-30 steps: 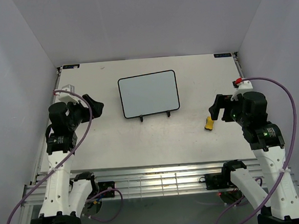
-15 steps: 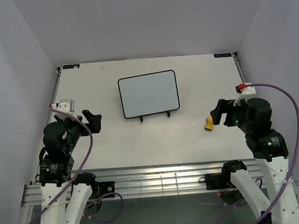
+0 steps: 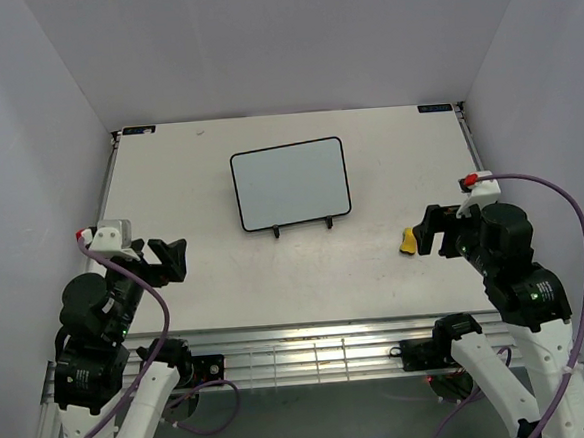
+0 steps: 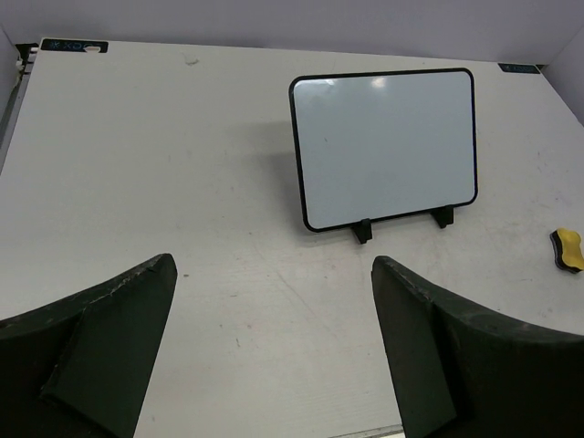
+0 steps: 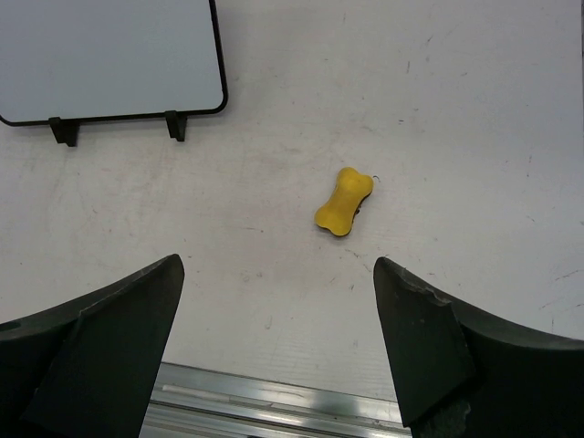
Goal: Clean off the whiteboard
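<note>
Whiteboard [image 3: 290,184], white with thin black frame, stands blank at twelve o'clock on our pale table [image 3: 226,284]; yellow peanut-shaped eraser [image 3: 408,241] lies at three o'clock, just beside our right gripper [image 3: 430,231]. It and our left gripper [image 3: 167,258] gape wide, empty.

Yellow eraser [image 5: 344,201] on white table [image 3: 226,274], rt side; black stand [image 4: 362,231], prob. plastic.

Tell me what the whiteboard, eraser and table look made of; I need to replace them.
Whiteboard: smooth white face with soft glare, likely coated board or metal; thin black frame, probably plastic.
Eraser: matte yellow, rounded, maybe moulded plastic or foam.
Table: matte off-white sheet, scuffed, perhaps laminate.
</note>
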